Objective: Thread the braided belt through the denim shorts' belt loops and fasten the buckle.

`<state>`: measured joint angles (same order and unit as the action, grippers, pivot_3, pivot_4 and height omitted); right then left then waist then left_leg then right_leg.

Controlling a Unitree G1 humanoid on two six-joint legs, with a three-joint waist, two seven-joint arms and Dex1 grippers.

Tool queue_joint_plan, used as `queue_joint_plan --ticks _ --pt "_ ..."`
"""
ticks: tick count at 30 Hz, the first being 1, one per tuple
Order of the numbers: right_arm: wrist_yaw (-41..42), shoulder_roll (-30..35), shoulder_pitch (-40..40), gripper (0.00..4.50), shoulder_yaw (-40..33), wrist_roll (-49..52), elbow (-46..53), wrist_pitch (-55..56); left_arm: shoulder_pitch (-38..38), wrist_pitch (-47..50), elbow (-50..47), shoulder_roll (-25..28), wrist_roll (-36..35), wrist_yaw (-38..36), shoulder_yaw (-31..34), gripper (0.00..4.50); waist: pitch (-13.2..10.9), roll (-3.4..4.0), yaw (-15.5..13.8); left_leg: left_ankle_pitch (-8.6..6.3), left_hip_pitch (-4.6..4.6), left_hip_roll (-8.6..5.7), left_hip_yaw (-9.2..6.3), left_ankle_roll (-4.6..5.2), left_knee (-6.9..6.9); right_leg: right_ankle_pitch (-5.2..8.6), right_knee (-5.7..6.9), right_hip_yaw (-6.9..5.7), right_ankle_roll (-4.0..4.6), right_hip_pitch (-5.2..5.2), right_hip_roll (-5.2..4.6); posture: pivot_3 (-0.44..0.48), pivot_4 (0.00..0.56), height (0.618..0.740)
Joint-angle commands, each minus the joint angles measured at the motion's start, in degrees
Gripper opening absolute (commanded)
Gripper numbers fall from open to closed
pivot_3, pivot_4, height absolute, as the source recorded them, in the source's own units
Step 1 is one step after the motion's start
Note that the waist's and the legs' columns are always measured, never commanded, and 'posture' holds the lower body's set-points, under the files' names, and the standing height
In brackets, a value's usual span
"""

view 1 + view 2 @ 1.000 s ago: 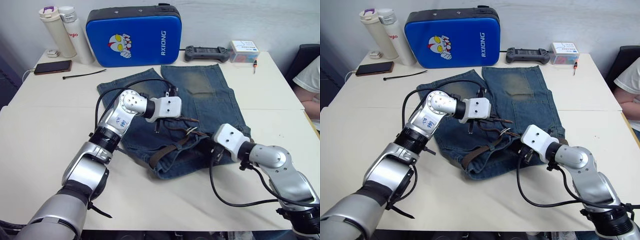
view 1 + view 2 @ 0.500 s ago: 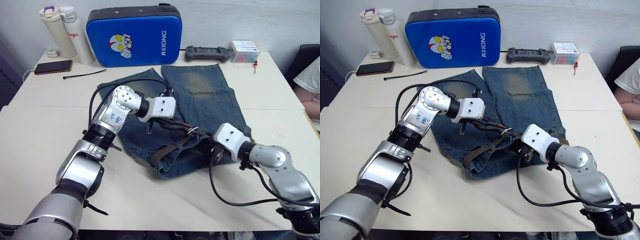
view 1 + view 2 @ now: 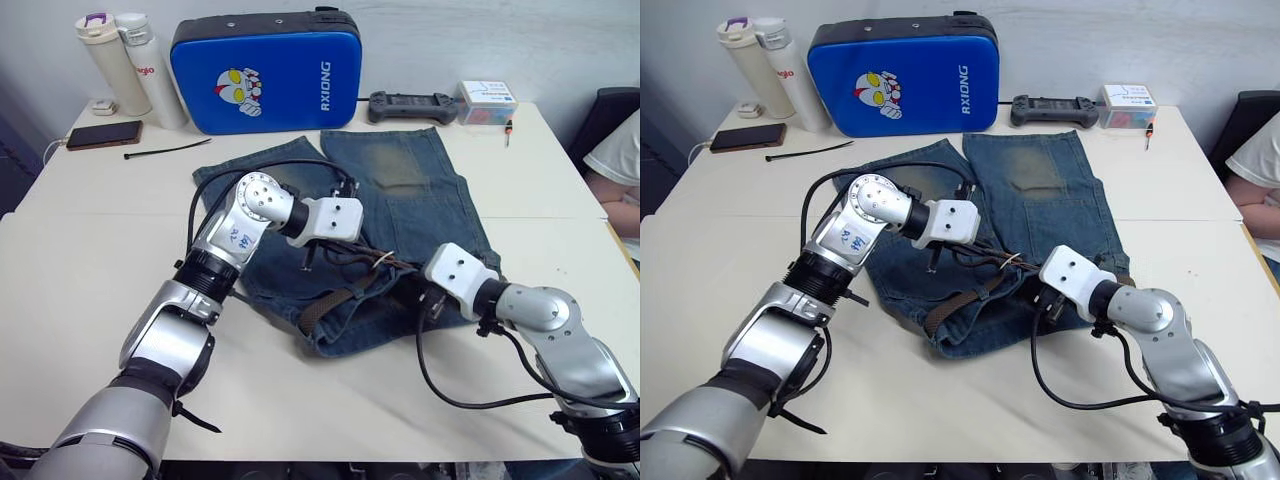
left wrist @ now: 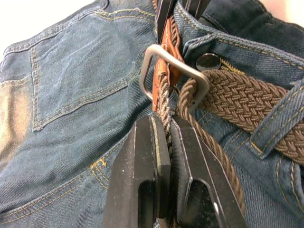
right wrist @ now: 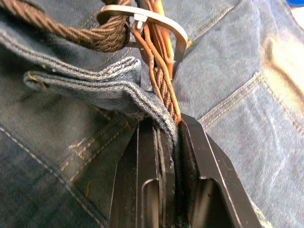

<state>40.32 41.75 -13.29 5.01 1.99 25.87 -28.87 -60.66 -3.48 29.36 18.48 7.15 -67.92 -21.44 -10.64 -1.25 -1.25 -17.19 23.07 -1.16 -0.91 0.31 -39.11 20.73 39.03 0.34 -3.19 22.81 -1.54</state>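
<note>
Left gripper (image 4: pixel 164 142) fingers clamped on dark-brown braided belt (image 4: pixel 232 99) beside silver rectangular buckle (image 4: pixel 173 71), right gripper (image 5: pixel 166 128) fingers pinching belt with blue denim shorts (image 3: pixel 420 200) waistband fold, blue hard case (image 3: pixel 265 72) behind on white bench (image 3: pixel 90 250)

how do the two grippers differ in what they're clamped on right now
The left gripper pinches only the braided belt, just past the buckle. The right gripper pinches the belt's tan leather end together with a fold of the denim shorts. Both are shut, facing each other across the buckle.
</note>
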Motion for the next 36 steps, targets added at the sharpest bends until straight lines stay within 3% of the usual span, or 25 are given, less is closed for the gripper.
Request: queue_joint_plan --ticks 1,15,20,27,30,35,36 --pt "0.0 -0.8 -1.5 0.05 0.2 0.6 3.5 -0.2 -2.0 1.3 -1.3 -1.9 0.3 0.5 -0.8 0.00 0.0 0.00 0.0 0.00 0.00 0.00 0.00 0.00 0.00 0.00 0.00 0.00 0.00 0.00 0.00 0.000 0.150 0.740" --pt "1.0 -1.0 -0.8 0.05 0.4 1.4 5.0 -1.6 0.4 28.2 -10.9 -10.8 -3.0 1.9 -0.9 0.00 0.0 0.00 0.1 0.00 0.00 0.00 0.00 0.00 0.00 0.00 0.04 0.01 0.00 0.00 0.01 0.000 0.150 0.740" --pt "2.1 -1.1 -1.2 0.05 0.7 1.5 5.2 -1.5 1.5 31.4 -14.6 -11.3 -3.3 0.9 -2.4 0.00 0.0 0.00 0.1 0.00 0.00 0.00 0.00 0.00 0.00 0.00 0.04 0.01 0.00 0.00 0.01 0.000 0.150 0.740" --pt "3.6 -2.5 -1.6 0.05 0.4 4.1 6.2 -4.9 0.6 27.9 -14.3 -11.2 -2.0 1.2 -3.4 0.00 0.0 0.00 0.0 0.00 0.00 0.00 0.00 -0.01 0.00 0.00 0.04 0.01 0.00 0.00 0.00 0.000 0.150 0.740" --pt "5.6 -1.7 -1.2 1.25 -0.8 6.8 7.9 -8.0 0.4 27.2 -14.0 -10.7 -1.6 1.1 -3.6 0.00 0.0 0.00 -0.1 0.00 0.00 0.00 0.00 -0.01 0.00 0.00 0.04 0.01 0.00 0.00 0.00 0.000 0.150 0.740" --pt "8.6 2.8 -0.3 3.77 -5.7 11.1 11.0 -13.2 1.0 26.5 -13.9 -9.9 -1.1 0.9 -3.7 0.00 0.0 0.02 -0.1 -0.01 0.01 -0.01 -0.02 0.01 0.00 0.00 -0.01 0.00 0.00 0.00 -0.01 0.000 0.150 0.740" --pt "9.2 3.1 0.0 4.08 -7.6 13.1 11.3 -14.9 1.0 26.4 -13.9 -9.8 -1.1 1.0 -3.7 0.00 0.0 0.02 -0.1 0.00 0.01 -0.01 -0.02 0.01 0.00 0.00 -0.02 0.01 0.00 0.00 -0.01 0.000 0.150 0.740"
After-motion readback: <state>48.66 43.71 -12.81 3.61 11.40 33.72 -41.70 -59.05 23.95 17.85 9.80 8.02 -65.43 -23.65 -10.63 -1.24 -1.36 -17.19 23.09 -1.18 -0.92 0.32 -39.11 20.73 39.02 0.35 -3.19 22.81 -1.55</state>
